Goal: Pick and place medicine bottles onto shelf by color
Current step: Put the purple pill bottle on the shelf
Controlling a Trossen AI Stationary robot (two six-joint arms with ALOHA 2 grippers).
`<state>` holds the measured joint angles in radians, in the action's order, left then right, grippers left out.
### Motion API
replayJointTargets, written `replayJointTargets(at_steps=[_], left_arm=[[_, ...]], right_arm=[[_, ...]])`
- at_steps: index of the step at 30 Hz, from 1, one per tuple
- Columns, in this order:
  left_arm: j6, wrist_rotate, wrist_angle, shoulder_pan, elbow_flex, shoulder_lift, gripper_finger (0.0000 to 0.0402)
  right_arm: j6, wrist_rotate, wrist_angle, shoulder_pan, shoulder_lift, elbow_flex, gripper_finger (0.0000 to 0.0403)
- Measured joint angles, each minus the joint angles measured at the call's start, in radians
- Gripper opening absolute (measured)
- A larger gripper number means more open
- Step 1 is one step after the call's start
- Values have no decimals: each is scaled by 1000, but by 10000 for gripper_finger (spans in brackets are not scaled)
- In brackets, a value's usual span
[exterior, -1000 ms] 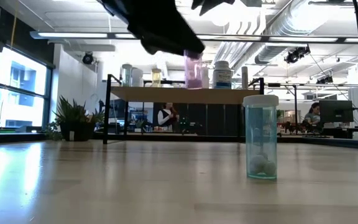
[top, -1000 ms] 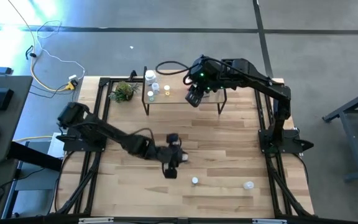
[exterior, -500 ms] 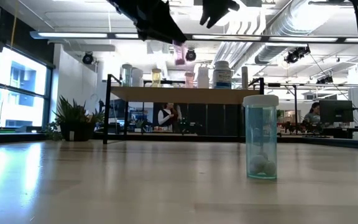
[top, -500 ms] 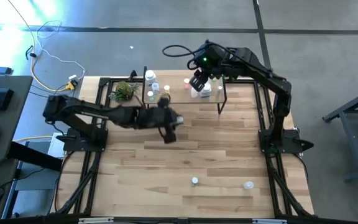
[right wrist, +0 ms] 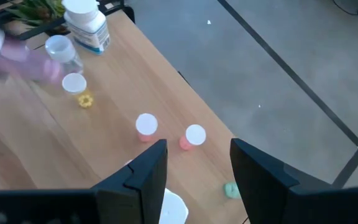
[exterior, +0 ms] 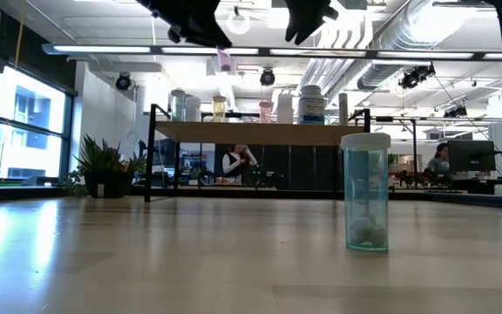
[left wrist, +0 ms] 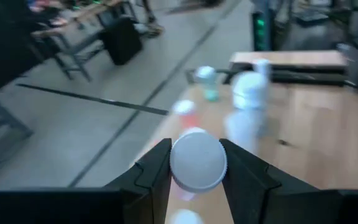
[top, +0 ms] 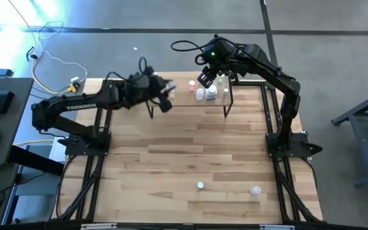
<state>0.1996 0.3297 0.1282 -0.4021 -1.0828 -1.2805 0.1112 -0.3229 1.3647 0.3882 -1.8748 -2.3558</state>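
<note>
My left gripper [top: 163,96] hangs over the left part of the light-wood shelf [top: 217,103], shut on a pink bottle [exterior: 224,59] with a white cap. My right gripper [top: 206,78] is open and empty above the shelf's right part. On the shelf [right wrist: 123,87] stand a large white bottle [right wrist: 87,25], a clear one [right wrist: 61,50], a yellow one [right wrist: 74,84], two pink-red ones [right wrist: 146,126] and a green one [right wrist: 232,190]. A small white bottle [top: 200,185] and a clear bottle [exterior: 366,192] stand on the tabletop near its front edge. My left gripper pinches the pink bottle's white cap [left wrist: 197,160] by its sides between the two fingers [left wrist: 157,171]. The fingers point nearly sideways. The bottle is tilted far over, pointing out ahead of them, clear of the shelf top [exterior: 260,133].
A green plant [top: 126,94] stands just left of the shelf. The shelf's black legs [exterior: 152,153] stand on the tabletop at the far edge. A person sits in the room beyond the table, seen under the shelf [exterior: 234,161].
My left gripper has carried the pink bottle from the table's near middle up and toward the far edge, to above the shelf's left part; the bottle is now tilted far over in the hold. My right gripper has drawn a little toward the far edge, over the shelf's right part.
</note>
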Motion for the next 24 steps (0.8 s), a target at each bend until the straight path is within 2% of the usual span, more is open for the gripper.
replayJointTargets(at_steps=[8,12,19,24], left_arm=[[11,-19,-47,-141,-54,-1,114],[-36,-32,-42,-189,-92,-17,114],[-165,-115,-35,-246,-109,-78,114],[-215,-120,-5,-253,-108,-144,114]], right_arm=[[-34,0,0,5,0,0,167],[-44,0,0,5,0,0,167],[-93,0,0,7,0,0,167],[-94,0,-8,19,0,0,167]])
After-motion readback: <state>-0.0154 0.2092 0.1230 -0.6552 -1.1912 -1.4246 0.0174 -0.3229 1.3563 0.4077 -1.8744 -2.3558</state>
